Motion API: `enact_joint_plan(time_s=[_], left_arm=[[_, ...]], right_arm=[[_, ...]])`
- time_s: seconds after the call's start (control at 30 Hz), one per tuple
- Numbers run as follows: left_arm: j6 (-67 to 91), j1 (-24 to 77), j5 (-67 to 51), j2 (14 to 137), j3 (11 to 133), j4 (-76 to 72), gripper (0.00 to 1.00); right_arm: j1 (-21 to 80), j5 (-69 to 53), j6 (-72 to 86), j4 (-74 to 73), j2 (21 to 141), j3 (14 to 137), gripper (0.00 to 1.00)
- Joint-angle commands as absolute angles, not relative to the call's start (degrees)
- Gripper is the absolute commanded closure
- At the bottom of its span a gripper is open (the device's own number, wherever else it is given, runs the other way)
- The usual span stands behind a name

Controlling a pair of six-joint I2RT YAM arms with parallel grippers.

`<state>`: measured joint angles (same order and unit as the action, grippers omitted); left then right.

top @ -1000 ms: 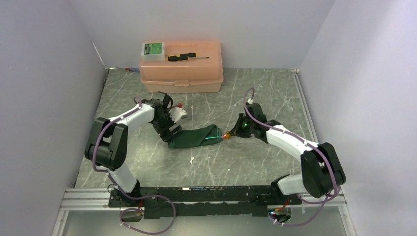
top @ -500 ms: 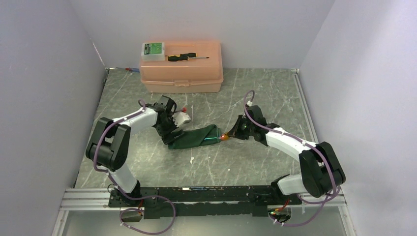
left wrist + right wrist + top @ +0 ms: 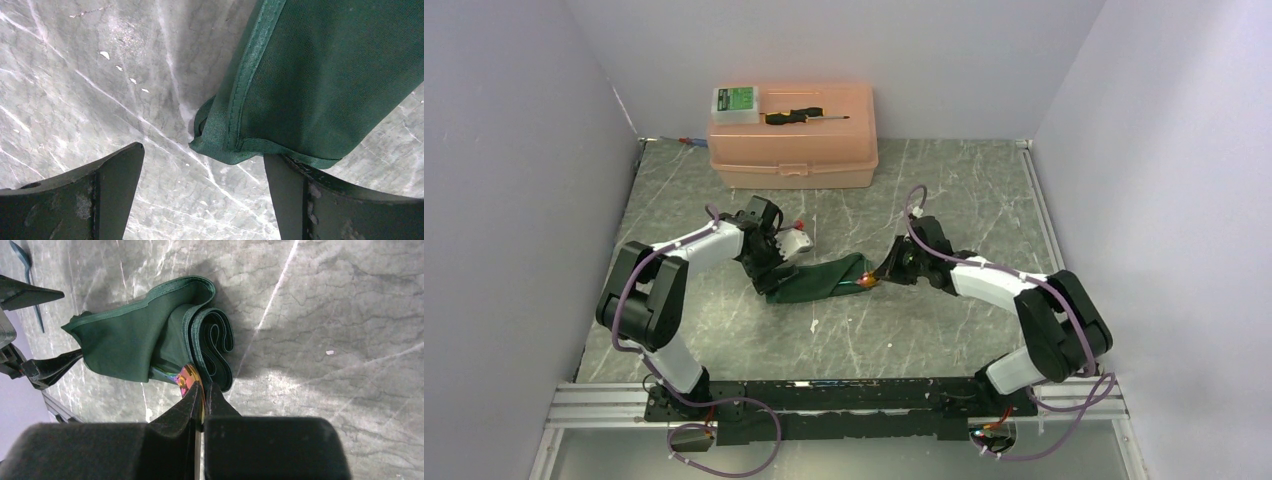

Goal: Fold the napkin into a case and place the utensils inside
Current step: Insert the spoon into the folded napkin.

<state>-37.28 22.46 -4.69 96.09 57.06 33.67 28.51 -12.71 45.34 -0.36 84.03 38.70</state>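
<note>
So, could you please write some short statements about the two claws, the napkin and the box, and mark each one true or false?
1. The right claw is shut on a utensil that reaches the napkin. True.
2. The left claw is clamped tight on the napkin. False: its fingers stand wide apart, and the napkin's end only lies against one of them.
3. A screwdriver lies on top of the peach box. True.
4. The napkin is spread out flat in one layer. False: it is folded over itself in several layers.
5. The napkin rests on the peach box. False: it lies on the table, between the two claws.
</note>
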Motion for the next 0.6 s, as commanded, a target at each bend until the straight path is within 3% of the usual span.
enact_joint_plan(time_s=[0.0,0.57], left_arm=[[-39.4,22.7,-2.5,98.3,53.9,32.7,0.05],[-39.6,22.6,-2.8,98.1,53.5,32.3,0.05]], right_arm=[[29.7,-11.7,45.9,2.9,85.0,41.7,1.00],[32.8,-12.1,43.0,1.2,92.5,47.4,1.00]])
